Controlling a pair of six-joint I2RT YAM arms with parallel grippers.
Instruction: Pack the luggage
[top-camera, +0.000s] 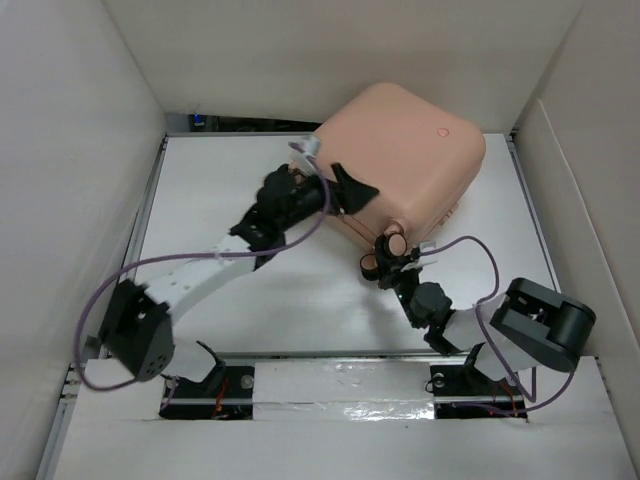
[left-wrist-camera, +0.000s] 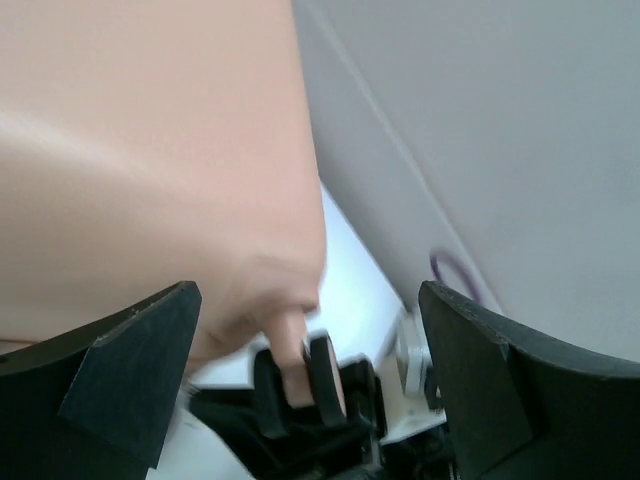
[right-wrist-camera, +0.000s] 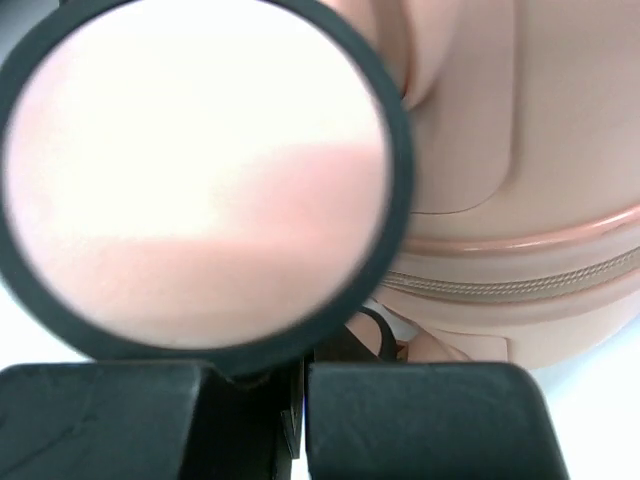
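The peach-pink luggage (top-camera: 405, 150) lies closed at the back of the white table, its dark-rimmed wheels (top-camera: 394, 243) at its near edge. My left gripper (top-camera: 338, 190) is open in the air over the luggage's near part. In the left wrist view the shell (left-wrist-camera: 150, 150) fills the left, with a wheel (left-wrist-camera: 300, 375) below, between my spread fingers (left-wrist-camera: 130, 370). My right gripper (top-camera: 392, 266) is shut right at the wheels. In the right wrist view one wheel (right-wrist-camera: 200, 170) fills the picture just above my closed fingertips (right-wrist-camera: 420, 420). The shell and zipper seam (right-wrist-camera: 520, 285) lie behind.
White enclosure walls (top-camera: 90, 120) stand on the left, back and right of the table (top-camera: 210, 190). Purple cables (top-camera: 110, 290) loop off both arms. The right arm's base (top-camera: 447, 381) sits at the near right, the left arm's (top-camera: 135, 330) at the near left.
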